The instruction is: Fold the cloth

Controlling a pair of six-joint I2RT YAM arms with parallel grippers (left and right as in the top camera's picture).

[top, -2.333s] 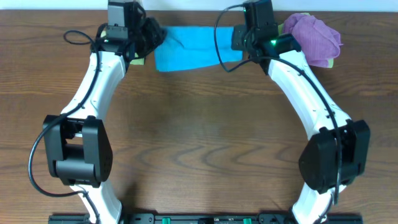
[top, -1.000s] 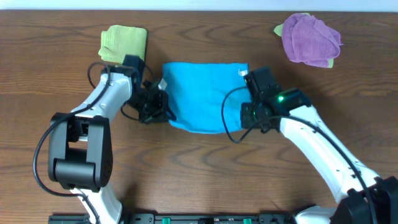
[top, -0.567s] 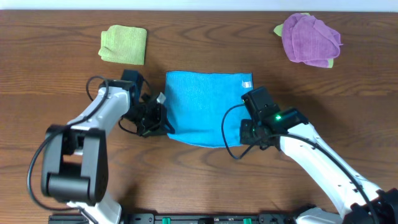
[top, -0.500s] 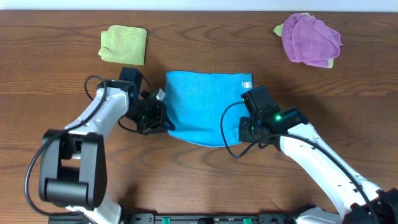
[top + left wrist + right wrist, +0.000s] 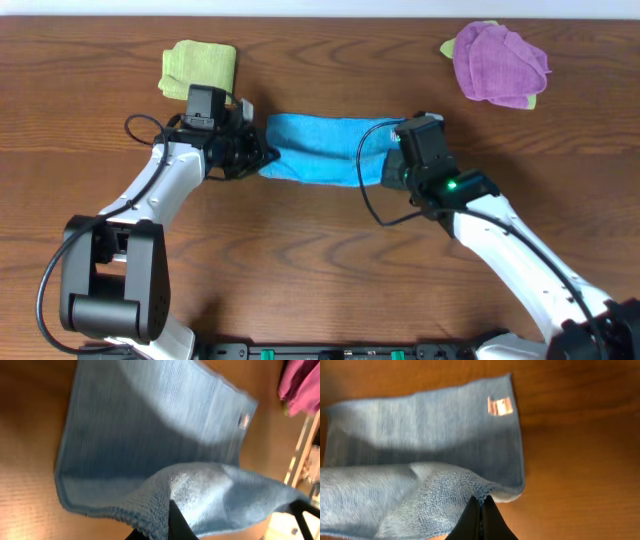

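Observation:
The sky-blue cloth (image 5: 320, 150) lies across the middle back of the table and shows from above as a narrow band. My left gripper (image 5: 262, 156) is shut on its left near corner. My right gripper (image 5: 393, 166) is shut on its right near corner. In the left wrist view the held edge (image 5: 165, 495) hangs raised over the flat lower layer (image 5: 150, 425), with my left gripper (image 5: 169, 512) pinching it. In the right wrist view my right gripper (image 5: 481, 505) pinches the raised corner above the flat layer (image 5: 430, 425), which carries a small tag (image 5: 500, 406).
A folded light green cloth (image 5: 198, 70) lies at the back left, close behind the left arm. A bunched purple cloth (image 5: 500, 62) sits at the back right. Bare wooden table (image 5: 320, 270) stretches in front of the cloth.
Both grippers have moved toward the back of the table, lifting the cloth's near edge and carrying it over the rest. The cloth now looks much narrower from above.

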